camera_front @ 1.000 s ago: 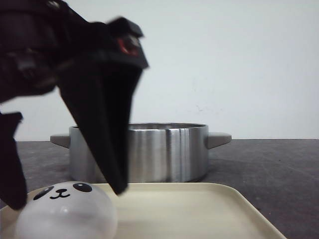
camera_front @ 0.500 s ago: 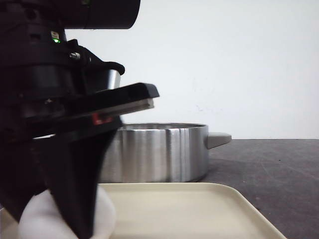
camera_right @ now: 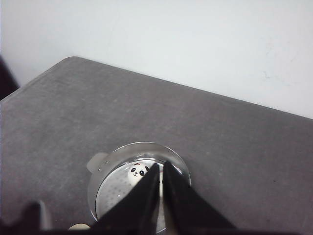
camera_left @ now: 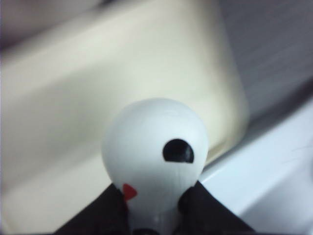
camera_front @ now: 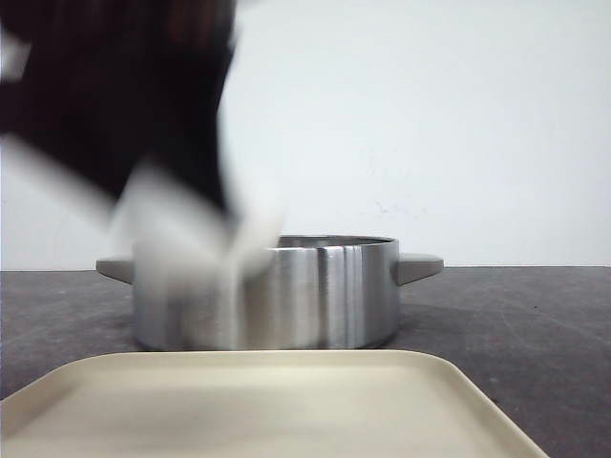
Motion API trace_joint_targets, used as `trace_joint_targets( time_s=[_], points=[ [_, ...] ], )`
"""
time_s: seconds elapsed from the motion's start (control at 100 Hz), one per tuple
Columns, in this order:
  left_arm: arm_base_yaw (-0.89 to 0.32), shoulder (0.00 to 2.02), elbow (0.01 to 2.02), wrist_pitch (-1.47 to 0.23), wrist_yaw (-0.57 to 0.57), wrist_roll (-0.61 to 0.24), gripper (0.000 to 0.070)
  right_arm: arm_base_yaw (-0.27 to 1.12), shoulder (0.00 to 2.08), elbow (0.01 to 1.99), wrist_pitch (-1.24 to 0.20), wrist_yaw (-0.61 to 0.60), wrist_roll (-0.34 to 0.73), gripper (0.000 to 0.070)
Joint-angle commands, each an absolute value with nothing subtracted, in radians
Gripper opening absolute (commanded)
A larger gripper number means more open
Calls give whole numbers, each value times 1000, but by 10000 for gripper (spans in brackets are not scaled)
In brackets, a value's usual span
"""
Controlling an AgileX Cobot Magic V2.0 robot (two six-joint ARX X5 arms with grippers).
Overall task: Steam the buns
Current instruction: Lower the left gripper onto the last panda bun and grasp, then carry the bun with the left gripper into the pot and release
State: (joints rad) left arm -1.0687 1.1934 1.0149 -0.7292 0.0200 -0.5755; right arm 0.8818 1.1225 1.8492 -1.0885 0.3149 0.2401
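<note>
My left gripper [camera_left: 154, 191] is shut on a white panda bun [camera_left: 154, 142], with a black spot and a small red mark showing on it. It holds the bun in the air above the cream tray [camera_left: 73, 98]. In the front view the arm and bun [camera_front: 191, 234] are a blur at the upper left, in front of the left side of the steel pot [camera_front: 315, 296]. My right gripper [camera_right: 161, 167] is shut and empty, high above the pot [camera_right: 128, 148]. One panda bun [camera_right: 139, 172] lies inside the pot on its perforated floor; my fingers hide part of the inside.
The cream tray [camera_front: 286, 401] fills the foreground of the front view with nothing showing on it. The pot has two grey side handles [camera_front: 420, 267]. Dark grey tabletop [camera_right: 220, 147] surrounds the pot, with a white wall behind.
The left gripper closed on the bun that sat at the tray's front left and lifted it up toward the pot. The tray now shows bare.
</note>
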Motion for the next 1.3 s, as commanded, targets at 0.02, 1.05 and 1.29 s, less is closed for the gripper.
trace_joint_targets(
  time_s=[0.02,1.05,1.29],
  points=[
    [-1058,1196,1096,-735,-3,-480,0,892,1130,1866,-1079,315,251,3],
    [-568,1814,1387,-732,-4,-97,0,893,1137,1864,-1194,316,328,3],
    [-568,1818,1387,-715,-4,-98,302,893,1137,1864,-1195,316,341,3]
  ],
)
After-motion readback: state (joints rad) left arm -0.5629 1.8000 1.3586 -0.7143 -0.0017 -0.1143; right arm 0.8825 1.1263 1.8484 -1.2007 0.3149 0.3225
